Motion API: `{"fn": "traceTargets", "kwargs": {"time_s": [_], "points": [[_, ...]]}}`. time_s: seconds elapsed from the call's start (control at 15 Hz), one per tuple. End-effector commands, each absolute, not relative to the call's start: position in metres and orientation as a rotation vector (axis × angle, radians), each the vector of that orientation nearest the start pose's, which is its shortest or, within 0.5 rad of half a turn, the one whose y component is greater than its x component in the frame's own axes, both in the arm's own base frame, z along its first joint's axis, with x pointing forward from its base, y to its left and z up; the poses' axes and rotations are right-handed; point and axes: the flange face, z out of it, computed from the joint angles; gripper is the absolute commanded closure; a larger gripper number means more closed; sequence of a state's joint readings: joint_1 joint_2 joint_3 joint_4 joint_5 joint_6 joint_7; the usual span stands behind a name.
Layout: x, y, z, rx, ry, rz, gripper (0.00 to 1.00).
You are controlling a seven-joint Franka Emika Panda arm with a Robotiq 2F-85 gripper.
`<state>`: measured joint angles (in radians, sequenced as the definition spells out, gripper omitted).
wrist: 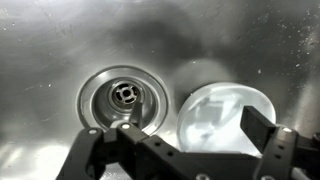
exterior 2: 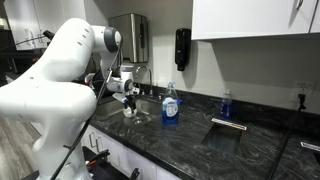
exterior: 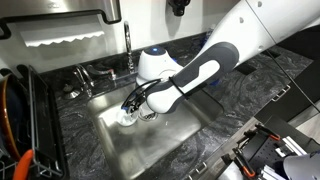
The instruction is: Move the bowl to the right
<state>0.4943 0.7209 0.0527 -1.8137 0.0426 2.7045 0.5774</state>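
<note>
Wrist view reveals drain (wrist: 122, 95) beside bowl (wrist: 222, 120).

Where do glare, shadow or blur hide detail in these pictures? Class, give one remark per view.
Wrist view: soft glare washes out the bowl, the drain strainer is crisp, the dark pincer is close and blurred. In an exterior view, the steel sink shows streaky reflections. In an exterior view, the pale arm fills the foreground against a dimmer room.

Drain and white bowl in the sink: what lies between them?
Only a narrow strip of bare sink floor lies between the drain and the bowl; the wrist view shows it.
</note>
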Motion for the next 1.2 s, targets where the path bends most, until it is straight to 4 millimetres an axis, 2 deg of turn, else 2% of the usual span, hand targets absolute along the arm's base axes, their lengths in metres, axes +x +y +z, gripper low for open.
{"fn": "traceTargets", "kwargs": {"time_s": [0.0,0.8,0.87,1.13], "points": [[0.578,0.346,0.148,-3.013,0.147,-0.187,0.0],[0.59,0.348,0.124,-3.042,0.164,-0.182,0.0],[0.591,0.348,0.121,-3.043,0.167,-0.18,0.2],[0.594,0.349,0.114,-3.044,0.175,-0.181,0.49]]}}
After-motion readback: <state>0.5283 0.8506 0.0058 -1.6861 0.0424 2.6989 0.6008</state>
